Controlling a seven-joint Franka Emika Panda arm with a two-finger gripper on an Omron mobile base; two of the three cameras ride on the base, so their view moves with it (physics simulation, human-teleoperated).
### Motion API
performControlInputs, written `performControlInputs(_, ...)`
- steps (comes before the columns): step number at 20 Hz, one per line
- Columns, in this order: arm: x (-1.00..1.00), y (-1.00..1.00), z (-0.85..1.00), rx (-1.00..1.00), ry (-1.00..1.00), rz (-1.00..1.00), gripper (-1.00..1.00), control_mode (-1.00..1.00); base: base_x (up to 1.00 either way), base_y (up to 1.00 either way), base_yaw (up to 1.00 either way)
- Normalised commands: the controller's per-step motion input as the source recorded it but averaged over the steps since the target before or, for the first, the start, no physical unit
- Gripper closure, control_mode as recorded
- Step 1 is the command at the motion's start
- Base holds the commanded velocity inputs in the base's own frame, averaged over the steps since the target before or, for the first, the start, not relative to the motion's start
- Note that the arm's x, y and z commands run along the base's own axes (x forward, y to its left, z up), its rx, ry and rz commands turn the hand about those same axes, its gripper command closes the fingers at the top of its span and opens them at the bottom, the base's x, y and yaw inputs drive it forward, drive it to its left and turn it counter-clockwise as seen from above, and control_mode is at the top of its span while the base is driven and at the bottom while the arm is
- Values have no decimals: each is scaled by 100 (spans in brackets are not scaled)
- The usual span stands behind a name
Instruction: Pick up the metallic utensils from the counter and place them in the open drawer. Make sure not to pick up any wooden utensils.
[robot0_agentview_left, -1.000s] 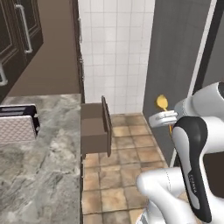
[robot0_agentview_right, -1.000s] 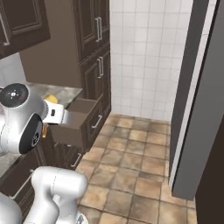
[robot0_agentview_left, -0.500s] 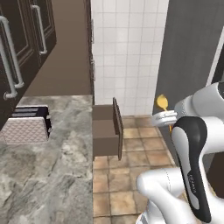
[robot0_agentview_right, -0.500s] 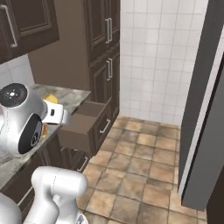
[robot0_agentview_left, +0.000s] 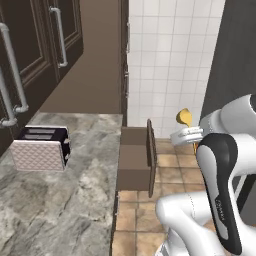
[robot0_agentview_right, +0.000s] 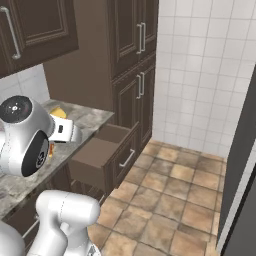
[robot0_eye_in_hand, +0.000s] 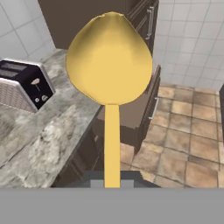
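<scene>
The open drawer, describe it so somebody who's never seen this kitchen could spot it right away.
Start at the grey-brown marbled counter with the toaster on it. At the counter's end, next to the tall dark cabinets, the open drawer juts out over the tiled floor. It is the only cabinet front pulled out, showing a shallow, bare brown box.

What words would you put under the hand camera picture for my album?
Golden spoon held up in the shut gripper, with the open drawer, counter and toaster beyond.
</scene>
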Motion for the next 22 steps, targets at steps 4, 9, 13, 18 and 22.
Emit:
performControlInputs(4, 0, 0, 0, 0, 0, 0, 100, 100, 37, 2, 7)
performControlInputs(9, 0, 0, 0, 0, 0, 0, 100, 100, 66, 0, 0)
performControlInputs(13, 0, 0, 0, 0, 0, 0, 100, 100, 58, 0, 0)
performControlInputs(18, 0, 0, 0, 0, 0, 0, 100, 100, 52, 0, 0)
performControlInputs(22, 0, 0, 0, 0, 0, 0, 100, 100, 44, 3, 0)
